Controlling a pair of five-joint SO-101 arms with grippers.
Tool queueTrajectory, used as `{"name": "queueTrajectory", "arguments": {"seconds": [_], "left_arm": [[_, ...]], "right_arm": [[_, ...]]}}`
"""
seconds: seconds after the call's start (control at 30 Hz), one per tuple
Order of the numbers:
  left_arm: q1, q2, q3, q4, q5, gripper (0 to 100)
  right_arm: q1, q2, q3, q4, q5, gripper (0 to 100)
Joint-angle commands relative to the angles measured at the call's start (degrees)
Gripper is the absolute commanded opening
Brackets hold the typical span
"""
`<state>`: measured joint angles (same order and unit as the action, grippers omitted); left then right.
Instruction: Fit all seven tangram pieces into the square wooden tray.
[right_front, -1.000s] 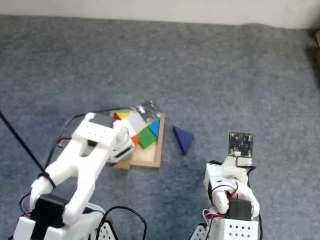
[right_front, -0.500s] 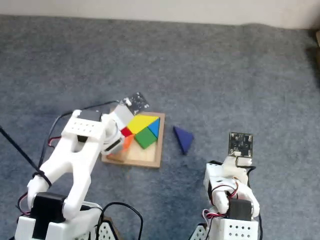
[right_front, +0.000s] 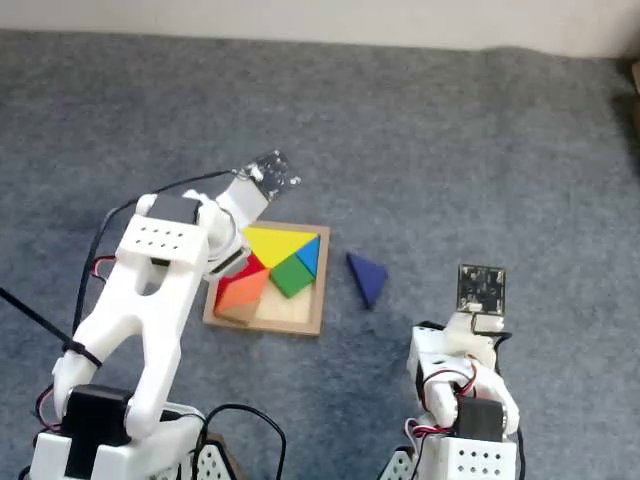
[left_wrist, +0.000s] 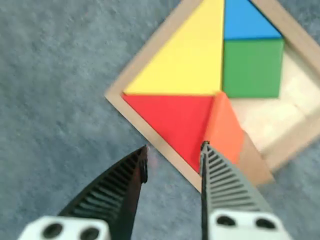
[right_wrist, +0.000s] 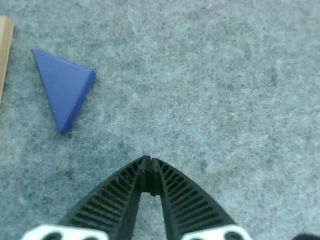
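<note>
The square wooden tray (right_front: 321, 295) lies on the carpet and holds a yellow triangle (right_front: 277, 244), a red triangle (right_front: 246, 275), an orange piece (right_front: 240, 294), a green square (right_front: 293, 276) and a blue triangle (right_front: 310, 256). The orange piece (left_wrist: 225, 131) lies beside the red triangle (left_wrist: 172, 117) and looks tilted, one side raised. My left gripper (left_wrist: 174, 150) hangs open and empty over the tray's rim (left_wrist: 147, 55) by the red triangle. A dark blue triangle (right_front: 367, 277) lies on the carpet right of the tray. My right gripper (right_wrist: 148, 173) is shut, nothing in it, short of the dark blue triangle (right_wrist: 64, 87).
Grey carpet (right_front: 450, 150) stretches all around the tray. The left arm (right_front: 160, 275) leans over the tray's left side. The right arm (right_front: 462, 375) sits at the near right. A bare strip of tray floor (right_front: 292, 310) shows along the near edge.
The left arm has risen a little and moved forward over the tray, uncovering the red and orange pieces now lying in it. The right arm has not moved.
</note>
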<state>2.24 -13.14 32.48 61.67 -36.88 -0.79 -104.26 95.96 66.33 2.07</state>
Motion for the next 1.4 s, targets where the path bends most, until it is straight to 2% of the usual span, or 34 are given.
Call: {"name": "queueTrajectory", "arguments": {"seconds": [0.0, 0.17, 0.4, 0.57, 0.83, 0.9, 1.17, 1.37], "left_arm": [[-0.57, -0.92, 4.88, -9.49, -0.09, 18], [-0.57, -0.92, 10.24, -14.86, -0.35, 18], [2.77, -1.54, 14.29, -14.33, -0.44, 18], [6.2, -1.54, 14.29, -10.2, -0.44, 18], [3.03, -1.54, 8.31, -9.76, -0.18, 18], [2.33, -1.54, 6.55, -7.91, -0.18, 18], [2.42, -1.63, -2.33, 8.35, -0.18, 17], [2.42, -1.54, -2.24, 11.87, -0.18, 17]], "right_arm": [[0.75, -1.01, 8.48, -1.54, 0.35, 0.9], [0.75, -1.01, 8.48, -1.54, 0.35, 0.9], [0.75, -1.01, 8.48, -1.54, 0.35, 0.9], [0.75, -1.01, 8.48, -1.54, 0.35, 0.9], [0.75, -1.01, 8.48, -1.54, 0.35, 0.9], [0.75, -1.01, 8.48, -1.54, 0.35, 0.9], [0.75, -1.01, 8.48, -1.54, 0.35, 0.9], [0.75, -1.01, 8.48, -1.54, 0.35, 0.9]]}}
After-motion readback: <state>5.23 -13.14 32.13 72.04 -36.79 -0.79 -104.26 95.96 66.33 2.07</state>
